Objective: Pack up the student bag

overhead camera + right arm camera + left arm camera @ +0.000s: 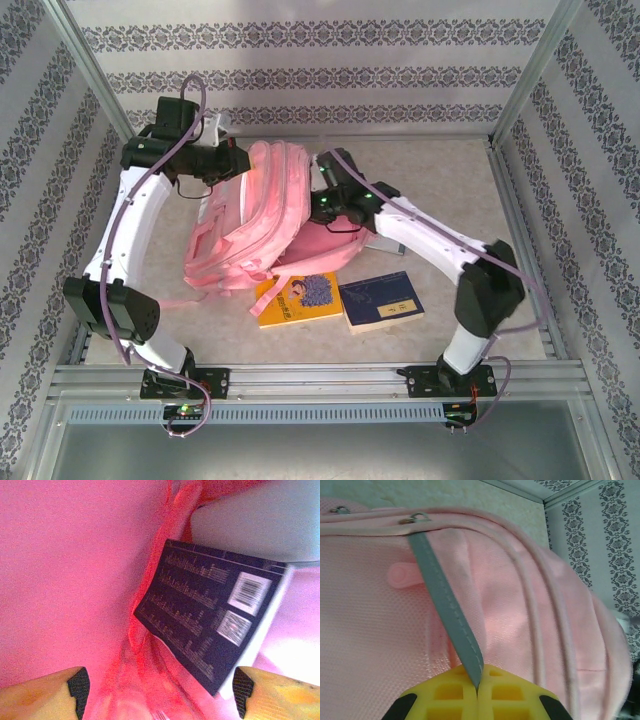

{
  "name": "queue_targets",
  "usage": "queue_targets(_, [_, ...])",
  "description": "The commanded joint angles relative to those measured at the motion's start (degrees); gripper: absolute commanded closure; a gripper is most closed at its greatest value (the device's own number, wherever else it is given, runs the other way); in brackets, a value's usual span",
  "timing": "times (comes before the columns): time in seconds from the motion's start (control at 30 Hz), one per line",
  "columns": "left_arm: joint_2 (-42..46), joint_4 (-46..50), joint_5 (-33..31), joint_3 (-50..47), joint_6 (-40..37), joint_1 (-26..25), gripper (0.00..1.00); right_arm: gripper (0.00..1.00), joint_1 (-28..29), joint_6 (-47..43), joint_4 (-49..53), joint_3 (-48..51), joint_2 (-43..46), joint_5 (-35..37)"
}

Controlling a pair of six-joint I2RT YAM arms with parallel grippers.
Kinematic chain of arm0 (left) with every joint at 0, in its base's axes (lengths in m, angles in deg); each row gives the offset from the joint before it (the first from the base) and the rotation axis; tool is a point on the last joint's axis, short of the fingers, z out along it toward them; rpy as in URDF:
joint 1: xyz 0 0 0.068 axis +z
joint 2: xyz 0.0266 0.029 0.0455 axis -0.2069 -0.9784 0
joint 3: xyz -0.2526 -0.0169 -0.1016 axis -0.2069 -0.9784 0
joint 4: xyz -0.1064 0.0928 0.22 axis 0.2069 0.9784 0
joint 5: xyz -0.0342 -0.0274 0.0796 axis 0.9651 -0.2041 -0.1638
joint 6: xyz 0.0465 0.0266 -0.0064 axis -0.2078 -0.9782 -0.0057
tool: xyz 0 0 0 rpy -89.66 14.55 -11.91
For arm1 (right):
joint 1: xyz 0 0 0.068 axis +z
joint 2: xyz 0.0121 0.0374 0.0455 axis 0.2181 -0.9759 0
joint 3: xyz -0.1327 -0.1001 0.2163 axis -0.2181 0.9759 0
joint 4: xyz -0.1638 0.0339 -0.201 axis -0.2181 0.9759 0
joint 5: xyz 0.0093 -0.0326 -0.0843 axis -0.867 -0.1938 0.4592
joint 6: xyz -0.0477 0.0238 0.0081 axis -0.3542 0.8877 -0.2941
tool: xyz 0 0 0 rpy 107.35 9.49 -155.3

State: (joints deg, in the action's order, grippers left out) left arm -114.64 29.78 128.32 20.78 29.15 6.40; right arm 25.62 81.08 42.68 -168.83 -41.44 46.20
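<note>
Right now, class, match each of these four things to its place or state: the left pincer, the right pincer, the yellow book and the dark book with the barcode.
Column one:
1 left pincer
2 right pincer
3 yellow book
4 dark book

Column two:
A open, holding nothing
B on the table beside the blue book
C shut on the grey strap of the student bag
D against pink fabric, barcode showing

Pairs: 1-C, 2-A, 3-B, 4-D
</note>
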Motion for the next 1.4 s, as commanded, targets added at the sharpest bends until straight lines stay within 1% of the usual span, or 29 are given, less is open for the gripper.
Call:
queue_targets(0.0, [0.47,-1.38,-6.99,3.37,-1.26,1.98,1.0,0.24,-1.71,-6.21,4.14,3.83,7.21,2.47])
queue_targets(0.1, [-0.3,-0.27,-10.43,3.6,-1.03,2.46,1.0,0.28,-3.93,-5.45,4.98,8.64,11.66,3.82])
queue_targets(0.17, [-1.25,0.45,-12.48,4.3,-1.01,2.46,1.0,0.3,-5.1,-6.06,7.41,10.33,14.2,5.79])
queue_targets(0.23, [-2.56,1.8,-16.34,5.5,-0.72,2.52,1.0,0.32,-5.56,-8.47,10.72,11.01,16.07,7.69])
queue_targets(0.3, [-3.65,2.54,-21.24,6.33,-0.4,2.46,0.97,0.34,-5.78,-11.0,14.94,11.64,17.75,9.75])
queue_targets(0.37, [-4.5,2.32,-25.0,6.44,0.02,2.46,0.96,0.34,-5.89,-12.33,16.85,13.14,19.41,9.85])
queue_targets(0.43, [-5.81,1.79,-26.5,6.74,0.29,2.46,0.96,0.35,-6.04,-12.38,18.72,14.58,21.22,9.92])
queue_targets(0.53, [-7.65,-0.59,-25.72,6.02,1.32,2.46,0.96,0.34,-7.52,-10.77,22.95,16.14,23.03,10.34])
queue_targets(0.67, [-9.75,-4.13,-24.32,3.7,2.34,1.96,0.95,0.32,-13.14,-7.14,23.33,20.81,25.9,10.89])
queue_targets(0.77, [-11.31,-6.0,-23.79,2.57,1.91,0.99,0.92,0.31,-17.24,-6.75,25.14,21.47,25.36,13.94])
queue_targets(0.8, [-12.06,-6.51,-23.25,2.52,1.74,0.45,0.89,0.31,-18.84,-6.67,25.62,21.3,24.51,14.23])
queue_targets(0.93, [-14.48,-6.23,-24.72,5.07,-0.43,-3.25,0.59,0.31,-24.09,-6.16,25.4,20.0,20.2,13.48])
queue_targets(1.0, [-15.36,-5.3,-27.28,7.7,-2.07,-5.88,0.53,0.31,-26.1,-5.92,24.94,18.93,18.01,13.13])
queue_targets(1.1, [-16.97,-4.61,-30.52,11.58,-4.81,-11.45,0.48,0.31,-29.26,-4.76,23.47,17.93,15.03,12.08])
queue_targets(1.17, [-18.44,-5.42,-28.97,13.15,-4.94,-15.3,0.46,0.31,-31.15,-4.19,22.65,17.31,12.69,11.07])
queue_targets(1.23, [-20.83,-7.75,-24.92,13.86,-3.74,-19.14,0.45,0.31,-33.3,-3.7,20.48,17.04,10.13,8.27])
queue_targets(1.3, [-24.09,-9.86,-19.63,14.74,-1.55,-21.29,0.45,0.31,-35.08,-3.41,18.69,16.86,7.95,6.23])
queue_targets(1.37, [-27.57,-11.33,-16.83,15.29,1.99,-22.73,0.45,0.32,-37.01,-3.41,16.27,16.91,5.75,3.6])
